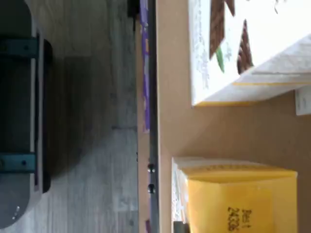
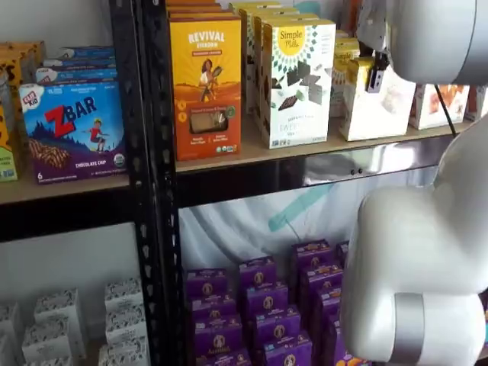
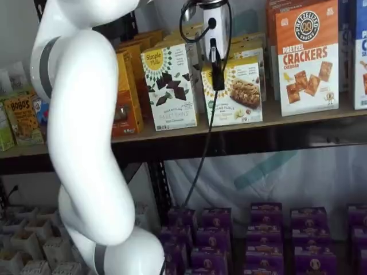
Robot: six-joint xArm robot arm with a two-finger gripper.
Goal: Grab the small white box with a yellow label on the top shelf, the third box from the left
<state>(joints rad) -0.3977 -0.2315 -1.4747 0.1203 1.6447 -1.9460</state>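
White arm (image 3: 86, 143) fills the foreground; the gripper (image 3: 217, 69), fingers closed on the top front edge of the small white box (image 3: 241, 91), is holding it.

Two front cameras share the top shelf (image 2: 305, 152) (wrist camera looks down, close).

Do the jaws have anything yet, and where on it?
Yes: the gripper has closed on the small white box, gripping its top edge near the front, on the top shelf.
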